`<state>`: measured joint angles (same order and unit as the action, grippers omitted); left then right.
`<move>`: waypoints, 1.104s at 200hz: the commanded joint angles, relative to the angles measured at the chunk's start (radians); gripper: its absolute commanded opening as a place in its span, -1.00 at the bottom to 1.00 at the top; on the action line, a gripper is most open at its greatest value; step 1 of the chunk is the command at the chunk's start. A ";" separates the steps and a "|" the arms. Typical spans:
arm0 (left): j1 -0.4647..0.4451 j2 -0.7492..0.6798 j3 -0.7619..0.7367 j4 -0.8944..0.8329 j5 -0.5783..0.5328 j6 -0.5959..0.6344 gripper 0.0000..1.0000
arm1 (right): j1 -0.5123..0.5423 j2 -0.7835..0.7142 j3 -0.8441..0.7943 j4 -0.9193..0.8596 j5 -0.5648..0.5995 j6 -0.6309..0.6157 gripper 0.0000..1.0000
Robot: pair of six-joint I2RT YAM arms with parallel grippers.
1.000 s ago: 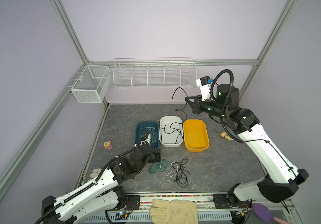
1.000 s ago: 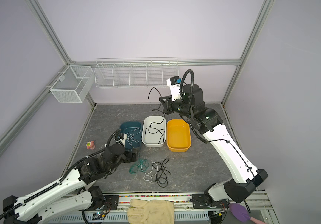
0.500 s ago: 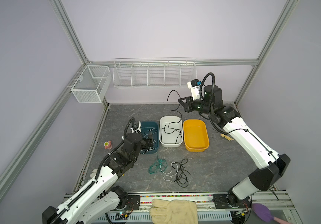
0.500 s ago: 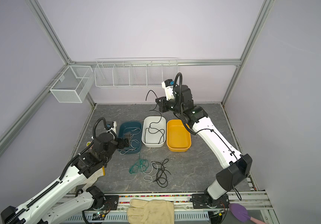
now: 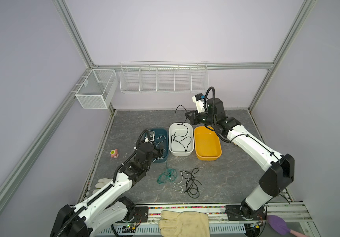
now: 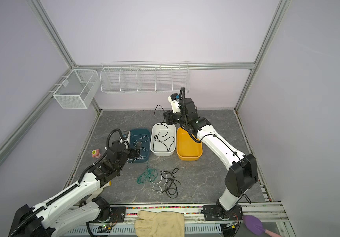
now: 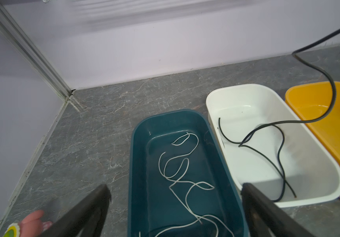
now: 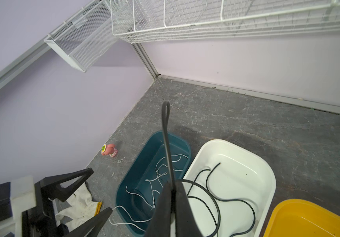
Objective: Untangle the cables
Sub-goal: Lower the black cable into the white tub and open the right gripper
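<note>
The grip is shown closest in the right wrist view. There the right fingers (image 8: 171, 205) are pressed together on a black cable (image 8: 166, 143). A short loop of it stands up beyond their tips, and the rest trails down into the white tub (image 8: 247, 164) beneath them.

In the left wrist view the left fingers (image 7: 261, 209) are seen spread wide, with nothing held. The teal tub (image 7: 138, 164) lies between and under them, and a white cable (image 7: 177, 195) is strewn loosely inside it. The 3 tubs are set side by side, the yellow tub (image 7: 339, 147) being the farthest from these fingers.

The tangle (image 5: 177, 180) is shown in both top views and in neither of the 2 wrist views. It lies on the bench (image 5: 237, 180), well apart from the right fingers and nearer the left ones, as green, white and black cords looped over each other.
</note>
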<state>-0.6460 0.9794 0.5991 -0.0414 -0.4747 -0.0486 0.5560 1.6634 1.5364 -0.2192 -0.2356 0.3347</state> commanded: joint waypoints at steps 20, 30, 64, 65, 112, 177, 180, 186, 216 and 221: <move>0.006 0.006 0.020 0.034 -0.101 0.080 0.99 | 0.005 0.043 -0.090 0.027 0.035 0.017 -0.86; 0.006 0.018 0.039 0.008 -0.107 0.077 0.99 | 0.007 0.050 -0.111 0.021 0.042 0.016 -0.86; 0.006 0.031 0.054 -0.004 -0.119 0.075 0.99 | 0.018 0.073 -0.160 0.014 0.080 0.022 -0.86; 0.006 0.031 0.054 -0.003 -0.119 0.076 0.98 | 0.018 0.074 -0.161 0.014 0.081 0.023 -0.86; 0.008 0.007 0.030 0.023 -0.128 0.096 0.99 | 0.053 0.136 -0.177 -0.016 0.139 0.018 -0.86; 0.009 0.021 0.030 0.028 -0.110 0.110 0.99 | 0.074 0.239 -0.127 -0.053 0.168 0.013 -0.86; 0.008 0.019 0.028 0.031 -0.108 0.110 0.99 | 0.074 0.245 -0.122 -0.057 0.168 0.012 -0.85; 0.008 0.019 0.024 0.034 -0.104 0.111 0.98 | 0.074 0.258 -0.111 -0.062 0.169 0.010 -0.85; 0.010 0.031 0.026 0.034 -0.092 0.113 0.99 | 0.074 0.304 -0.083 -0.097 0.172 0.012 -0.84; 0.011 0.033 0.027 0.034 -0.091 0.112 0.99 | 0.075 0.308 -0.079 -0.103 0.172 0.012 -0.83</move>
<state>-0.6415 1.0027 0.6193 -0.0242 -0.5789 0.0391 0.6285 1.9526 1.4254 -0.2768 -0.0765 0.3443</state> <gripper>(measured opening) 0.992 0.080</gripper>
